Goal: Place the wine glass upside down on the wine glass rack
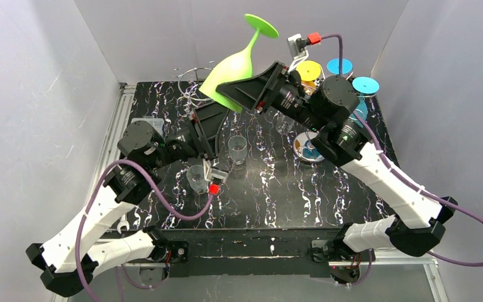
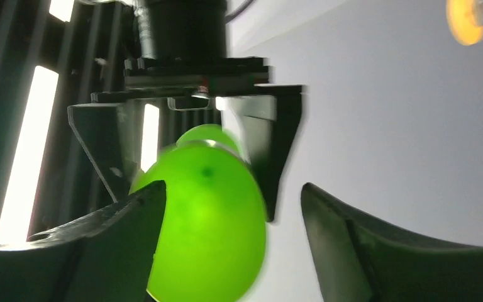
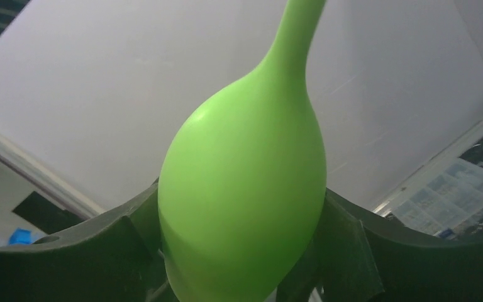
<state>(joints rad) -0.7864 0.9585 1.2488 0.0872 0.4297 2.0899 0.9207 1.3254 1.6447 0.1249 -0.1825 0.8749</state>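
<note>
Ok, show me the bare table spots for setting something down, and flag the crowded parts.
Barest: the front middle of the table, between the clear glasses and the right arm. Crowded: the back right with the coloured glasses, the back left by the wire rack, and the middle, under the left arm and the green glass.

Lime-green wine glass (image 1: pixel 229 72), black table (image 1: pixel 277 189) with white marbled streaks, purple cables (image 1: pixel 187 218), yellow disc (image 1: pixel 309 69), blue disc (image 1: pixel 339 65)
</note>
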